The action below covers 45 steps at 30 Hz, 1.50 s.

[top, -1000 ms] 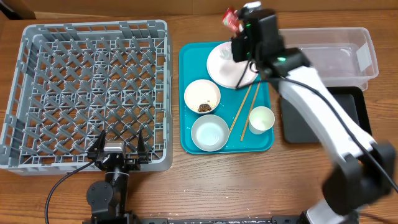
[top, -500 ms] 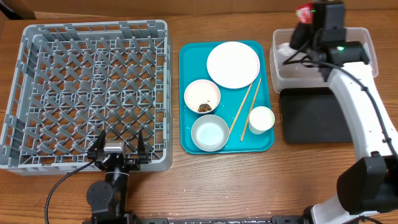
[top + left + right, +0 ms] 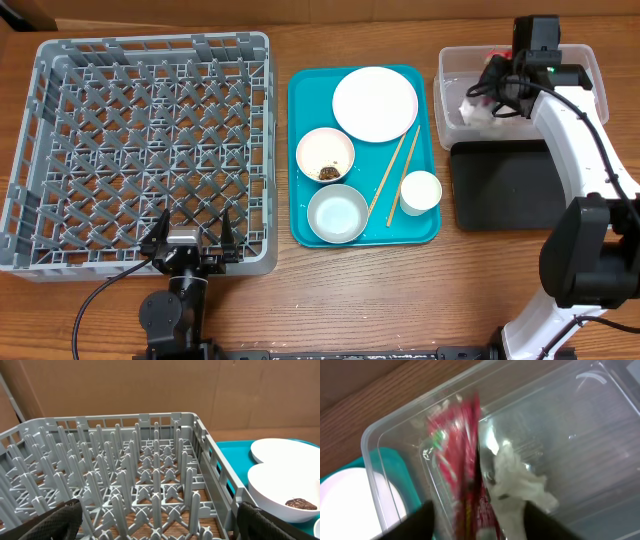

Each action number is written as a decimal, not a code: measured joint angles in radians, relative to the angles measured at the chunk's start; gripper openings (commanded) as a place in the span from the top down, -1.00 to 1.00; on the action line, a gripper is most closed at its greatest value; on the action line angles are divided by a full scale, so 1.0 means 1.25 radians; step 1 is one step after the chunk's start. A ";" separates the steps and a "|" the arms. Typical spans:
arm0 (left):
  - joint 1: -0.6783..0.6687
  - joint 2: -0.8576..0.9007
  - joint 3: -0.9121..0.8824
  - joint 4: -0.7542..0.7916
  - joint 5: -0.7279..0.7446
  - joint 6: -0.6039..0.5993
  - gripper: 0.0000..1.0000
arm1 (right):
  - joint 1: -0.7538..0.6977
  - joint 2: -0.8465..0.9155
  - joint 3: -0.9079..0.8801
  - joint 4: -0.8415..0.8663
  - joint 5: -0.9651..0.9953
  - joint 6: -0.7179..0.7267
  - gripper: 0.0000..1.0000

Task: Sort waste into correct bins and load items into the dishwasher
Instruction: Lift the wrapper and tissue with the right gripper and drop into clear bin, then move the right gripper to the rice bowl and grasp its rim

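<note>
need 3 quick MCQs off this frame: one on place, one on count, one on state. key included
1. Where is the crumpled napkin?
A) in the clear tub
B) on the black tray
C) in the dish rack

2. How many bowls sit on the teal tray?
A) one
B) two
C) four

3. The left gripper is:
A) open
B) shut on the chopsticks
C) shut on the cup

Key:
1 A, the right wrist view shows it lying on the tub's floor.
2 B, one holds brown scraps and the other holds no scraps.
3 A, its fingers stand spread with nothing between them.
</note>
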 measured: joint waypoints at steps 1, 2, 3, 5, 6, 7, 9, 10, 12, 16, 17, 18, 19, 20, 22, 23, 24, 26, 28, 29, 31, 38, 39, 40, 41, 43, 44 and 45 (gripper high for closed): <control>0.000 0.000 0.000 0.000 0.000 0.000 -1.00 | 0.000 -0.003 0.000 -0.001 -0.003 0.001 -0.52; 0.000 0.000 0.000 0.000 0.000 0.000 -1.00 | 0.000 -0.005 0.000 -0.005 -0.004 0.002 -0.63; 0.000 0.000 0.000 0.000 0.000 0.000 -0.99 | 0.000 -0.007 0.000 -0.013 -0.008 0.003 -0.73; 0.000 0.000 0.000 0.000 0.000 0.000 -1.00 | 0.000 -0.017 0.000 -0.034 -0.012 0.003 -0.86; 0.000 0.000 0.000 0.000 0.000 0.000 -1.00 | 0.000 -0.025 0.000 -0.048 -0.014 0.002 -0.88; 0.000 0.000 0.000 0.000 0.000 0.000 -1.00 | 0.000 -0.036 0.000 -0.061 -0.016 -0.002 -0.89; 0.000 0.000 0.000 0.000 0.000 0.000 -1.00 | 0.000 -0.068 0.005 -0.097 -0.018 -0.002 -0.89; 0.000 0.000 0.000 0.000 0.000 0.000 -1.00 | 0.000 -0.092 0.013 -0.120 -0.022 -0.002 -0.89; 0.000 0.000 0.000 0.000 0.000 0.000 -0.99 | 0.000 -0.132 0.026 -0.148 -0.032 -0.002 -0.89; 0.000 0.000 0.000 0.000 0.000 0.000 -0.99 | 0.000 -0.239 0.047 -0.208 -0.087 -0.003 -0.89; 0.000 0.000 0.000 0.000 0.000 0.000 -1.00 | 0.000 -0.264 0.050 -0.222 -0.107 -0.004 -0.89; 0.000 0.000 0.000 0.000 0.000 0.000 -1.00 | 0.000 -0.283 0.053 -0.234 -0.131 -0.006 -0.88; 0.000 0.000 0.000 0.000 0.000 0.000 -0.99 | 0.000 -0.300 0.055 -0.246 -0.158 -0.009 -0.86; 0.000 0.000 0.000 0.000 0.000 0.000 -1.00 | 0.000 -0.310 0.056 -0.257 -0.182 -0.010 -0.86; 0.000 0.000 0.000 0.000 0.000 0.000 -1.00 | 0.005 -0.317 0.056 -0.277 -0.222 -0.013 -0.83; 0.000 0.000 0.000 0.000 0.000 0.000 -1.00 | 0.011 -0.316 0.056 -0.286 -0.241 -0.015 -0.83; 0.000 0.000 0.000 0.000 0.000 0.000 -1.00 | 0.016 -0.313 0.056 -0.290 -0.251 -0.016 -0.83; 0.000 0.000 0.000 0.000 0.000 0.000 -1.00 | 0.035 -0.306 0.056 -0.296 -0.270 -0.018 -0.82; 0.000 0.000 0.000 0.000 0.000 0.000 -1.00 | 0.057 -0.302 0.056 -0.296 -0.283 -0.018 -0.82; 0.000 0.000 0.000 0.000 0.000 0.000 -1.00 | 0.067 -0.301 0.056 -0.296 -0.287 -0.018 -0.82; 0.000 0.000 0.000 0.000 0.000 0.000 -1.00 | 0.093 -0.301 0.056 -0.296 -0.294 -0.019 -0.83; 0.000 0.000 0.000 0.000 0.000 0.000 -1.00 | 0.157 -0.301 0.056 -0.305 -0.306 -0.019 -0.82; 0.000 0.000 0.000 0.000 0.000 0.000 -1.00 | 0.160 -0.301 0.056 -0.305 -0.308 -0.019 -0.82; 0.000 0.000 0.000 0.000 0.000 0.000 -1.00 | 0.162 -0.301 0.056 -0.305 -0.308 -0.019 -0.82; 0.000 0.000 0.000 0.000 0.000 0.000 -1.00 | 0.163 -0.301 0.056 -0.305 -0.309 -0.019 -0.82; 0.000 0.000 0.000 0.000 0.000 0.000 -1.00 | 0.167 -0.301 0.056 -0.307 -0.310 -0.018 -0.83; 0.000 0.000 0.000 0.000 0.000 0.000 -0.99 | 0.170 -0.301 0.056 -0.307 -0.310 -0.018 -0.83; 0.000 0.000 0.000 0.000 0.000 0.000 -1.00 | 0.173 -0.301 0.056 -0.307 -0.310 -0.018 -0.83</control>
